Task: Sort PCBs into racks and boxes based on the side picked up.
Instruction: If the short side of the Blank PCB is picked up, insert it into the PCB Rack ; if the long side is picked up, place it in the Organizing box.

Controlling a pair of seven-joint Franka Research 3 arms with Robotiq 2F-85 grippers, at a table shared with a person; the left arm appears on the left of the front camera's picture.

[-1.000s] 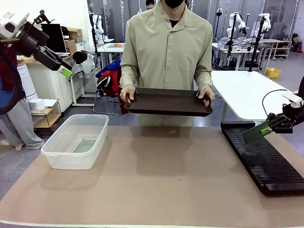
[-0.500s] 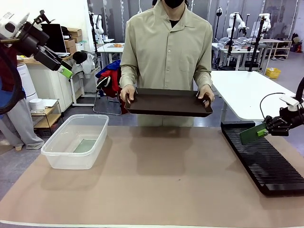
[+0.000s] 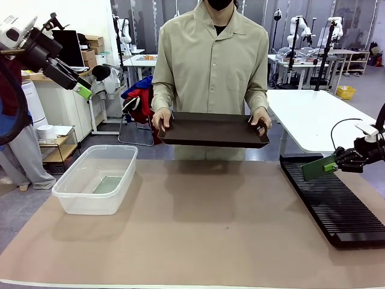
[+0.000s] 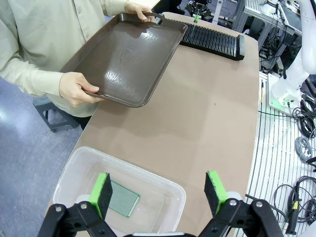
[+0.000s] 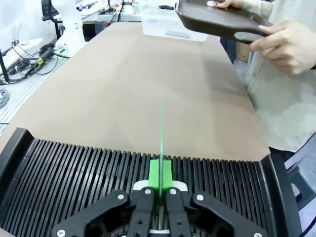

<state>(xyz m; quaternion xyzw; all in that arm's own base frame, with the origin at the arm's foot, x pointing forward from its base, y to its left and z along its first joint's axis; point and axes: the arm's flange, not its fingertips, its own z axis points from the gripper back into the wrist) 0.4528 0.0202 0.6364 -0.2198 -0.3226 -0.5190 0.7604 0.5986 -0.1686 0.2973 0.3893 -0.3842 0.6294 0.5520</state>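
Observation:
My right gripper [image 3: 332,165] is shut on a green PCB [image 3: 317,168] and holds it just above the far end of the black rack [image 3: 337,205]. In the right wrist view the PCB [image 5: 161,129] is edge-on, a thin line between the shut fingers [image 5: 154,174], over the rack's slots [image 5: 74,173]. A second PCB [image 3: 109,184] lies flat in the clear box [image 3: 72,195] at the left. My left gripper [image 3: 82,91] hangs open high above it. Between its pads [image 4: 102,191] I see that gridded PCB [image 4: 123,204] in the box [image 4: 170,190].
A person at the far side holds a dark brown tray [image 3: 213,130] with both hands above the table's far edge. The tray [image 4: 129,57] shows bare in the left wrist view. A hand [image 5: 291,47] grips its handle. The brown tabletop [image 3: 204,223] is bare between box and rack.
My right gripper has carried its PCB slightly down and leftward over the rack's far end. The left arm, the person and the tray have stayed put.

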